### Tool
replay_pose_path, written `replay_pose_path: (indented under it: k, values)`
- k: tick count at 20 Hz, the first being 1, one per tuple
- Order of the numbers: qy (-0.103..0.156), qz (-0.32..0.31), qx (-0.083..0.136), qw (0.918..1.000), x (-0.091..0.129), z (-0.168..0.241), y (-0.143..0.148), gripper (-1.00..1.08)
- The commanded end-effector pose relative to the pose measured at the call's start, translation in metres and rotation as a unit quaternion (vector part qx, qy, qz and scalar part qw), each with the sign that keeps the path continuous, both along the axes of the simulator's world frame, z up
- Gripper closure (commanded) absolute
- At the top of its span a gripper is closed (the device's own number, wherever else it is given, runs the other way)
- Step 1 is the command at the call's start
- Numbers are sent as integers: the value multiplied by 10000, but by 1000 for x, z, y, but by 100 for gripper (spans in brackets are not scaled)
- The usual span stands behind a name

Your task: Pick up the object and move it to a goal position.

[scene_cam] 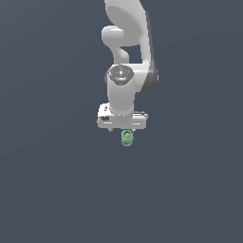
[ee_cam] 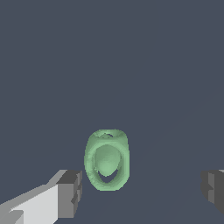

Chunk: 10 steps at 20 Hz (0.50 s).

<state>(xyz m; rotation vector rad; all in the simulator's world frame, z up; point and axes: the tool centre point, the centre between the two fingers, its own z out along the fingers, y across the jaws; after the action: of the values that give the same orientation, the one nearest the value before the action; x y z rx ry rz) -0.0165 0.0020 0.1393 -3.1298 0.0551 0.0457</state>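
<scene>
The object (scene_cam: 126, 138) is a tiny light-green lumpy ring-like item on the dark grey floor, just below my white gripper (scene_cam: 123, 131) in the exterior view. In the wrist view the object (ee_cam: 106, 165) lies between my two dark fingertips (ee_cam: 70, 192), close beside one of them and well apart from the other. The gripper (ee_cam: 142, 192) is open wide, far wider than the object, and holds nothing. I cannot tell whether the near fingertip touches the object. No goal marker shows in either view.
A plain dark grey floor (scene_cam: 52, 190) fills both views. The white arm (scene_cam: 128, 42) rises behind the gripper toward the top of the exterior view. No other objects show.
</scene>
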Motion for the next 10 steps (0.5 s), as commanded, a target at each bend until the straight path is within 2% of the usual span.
replay_pose_path:
  k: [1,10]
  values:
    - [-29,18,-16,10000,-4,-10,7,-92]
    - [-130,72,-53,9999,-19,-40,28,-92]
